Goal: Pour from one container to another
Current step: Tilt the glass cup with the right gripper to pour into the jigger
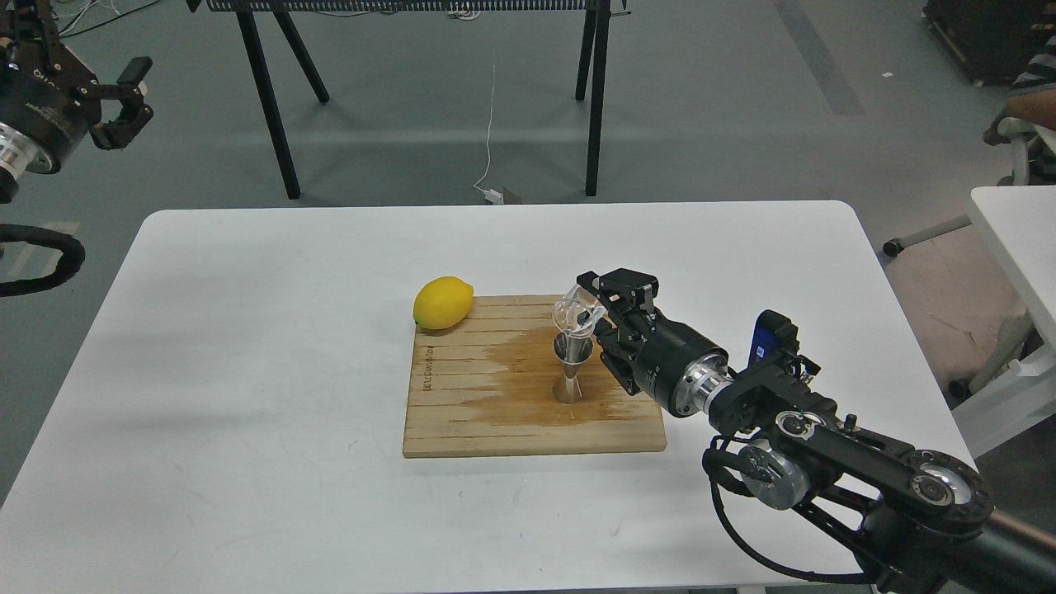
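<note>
Right hand point(596, 307) clamped on clear glass cup point(575, 317), fingers either side of it. Cup held tipped over toward the left, rim angled down, directly above the open top of the steel jigger point(571, 368); cup lip looks very close to jigger rim, contact can't be confirmed. Jigger stands upright on the wooden board point(462, 412), approx. center-right of it, narrow waist visible, base flat on the wood. Dark wet-looking patch on board around and behind the jigger, spreading toward the right edge. Lemon point(443, 303) sits at board's far-left corner, partly overhanging onto the white surface point(247, 371), well apart from jigger. Board lies roughly mid-surface. Left hand point(124, 103) raised at upper left of view, off the surface and far from all items, fingers apart, holding nothing. Black trestle legs point(272, 107) on the floor beyond the surface; second white surface point(1019, 239) at right edge.
</note>
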{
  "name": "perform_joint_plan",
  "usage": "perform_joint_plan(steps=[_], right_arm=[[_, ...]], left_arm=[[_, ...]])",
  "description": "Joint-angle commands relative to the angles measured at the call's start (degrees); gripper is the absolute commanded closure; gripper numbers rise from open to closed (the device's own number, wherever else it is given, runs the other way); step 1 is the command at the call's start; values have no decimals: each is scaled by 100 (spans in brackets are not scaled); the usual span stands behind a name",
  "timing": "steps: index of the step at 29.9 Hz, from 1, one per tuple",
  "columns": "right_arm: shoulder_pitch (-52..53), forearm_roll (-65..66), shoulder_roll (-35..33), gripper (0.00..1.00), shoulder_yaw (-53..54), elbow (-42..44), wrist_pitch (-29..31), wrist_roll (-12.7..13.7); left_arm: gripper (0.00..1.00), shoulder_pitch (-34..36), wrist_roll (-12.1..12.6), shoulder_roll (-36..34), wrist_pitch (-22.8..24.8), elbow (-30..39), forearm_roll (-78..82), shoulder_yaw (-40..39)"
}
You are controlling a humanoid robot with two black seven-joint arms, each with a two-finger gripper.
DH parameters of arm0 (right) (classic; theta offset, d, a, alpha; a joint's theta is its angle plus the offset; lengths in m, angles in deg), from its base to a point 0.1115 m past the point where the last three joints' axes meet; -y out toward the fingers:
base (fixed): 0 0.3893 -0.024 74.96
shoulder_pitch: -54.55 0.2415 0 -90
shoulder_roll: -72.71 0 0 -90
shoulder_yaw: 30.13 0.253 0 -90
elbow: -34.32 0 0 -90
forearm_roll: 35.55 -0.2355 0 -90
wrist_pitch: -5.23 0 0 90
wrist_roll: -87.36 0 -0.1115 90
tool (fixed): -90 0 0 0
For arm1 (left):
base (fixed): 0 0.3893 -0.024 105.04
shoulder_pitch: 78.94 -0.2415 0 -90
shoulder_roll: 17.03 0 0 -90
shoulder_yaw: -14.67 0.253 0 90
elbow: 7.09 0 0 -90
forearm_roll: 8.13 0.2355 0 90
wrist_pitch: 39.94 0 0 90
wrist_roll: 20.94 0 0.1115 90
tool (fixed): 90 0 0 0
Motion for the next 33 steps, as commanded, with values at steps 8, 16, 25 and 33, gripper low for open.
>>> perform_joint_plan(steps=[8, 16, 25, 33], right_arm=[[9, 140, 9, 77, -14, 173, -34, -10], [9, 299, 17, 77, -14, 209, -34, -10], [44, 342, 17, 77, -23, 209, -34, -10], [220, 342, 9, 77, -321, 217, -34, -18]], left_arm=[[1, 0, 0, 0, -9, 0, 0, 0], [1, 0, -9, 0, 0, 0, 0, 0], [1, 0, -9, 0, 0, 0, 0, -9], [1, 0, -9, -9, 0, 0, 0, -17]])
